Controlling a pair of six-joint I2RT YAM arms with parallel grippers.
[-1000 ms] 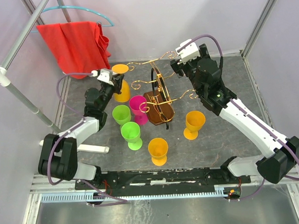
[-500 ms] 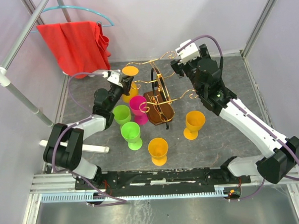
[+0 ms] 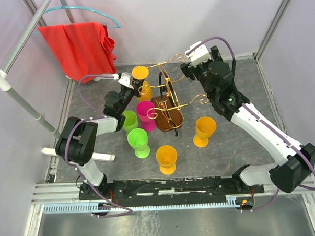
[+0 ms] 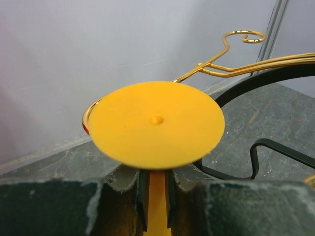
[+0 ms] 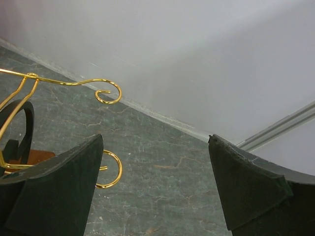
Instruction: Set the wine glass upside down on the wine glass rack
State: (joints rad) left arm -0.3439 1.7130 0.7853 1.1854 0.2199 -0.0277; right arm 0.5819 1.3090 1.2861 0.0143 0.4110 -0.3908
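An orange wine glass [image 3: 140, 73] hangs upside down, its round foot [image 4: 156, 123] on top. My left gripper [image 3: 134, 83] is shut on its stem [image 4: 156, 194], with a finger on each side, right at the left-hand arms of the wine glass rack [image 3: 167, 104]. The rack is gold wire with curled ends [image 4: 236, 61] on a dark brown base. One scroll end [image 5: 109, 93] lies ahead of my right gripper [image 3: 190, 61]. That gripper [image 5: 155, 142] stands open and empty over the table by the rack's back right arms.
In front of the rack stand two green glasses [image 3: 128, 120] [image 3: 138, 142], a magenta one [image 3: 146, 113] and two more orange ones [image 3: 166, 158] [image 3: 205, 130]. A red cloth [image 3: 84, 45] hangs on a hanger at the back left. Walls close in the table.
My left arm has carried the upside-down orange glass to the right, up to the rack's left arms. The right arm has not moved.
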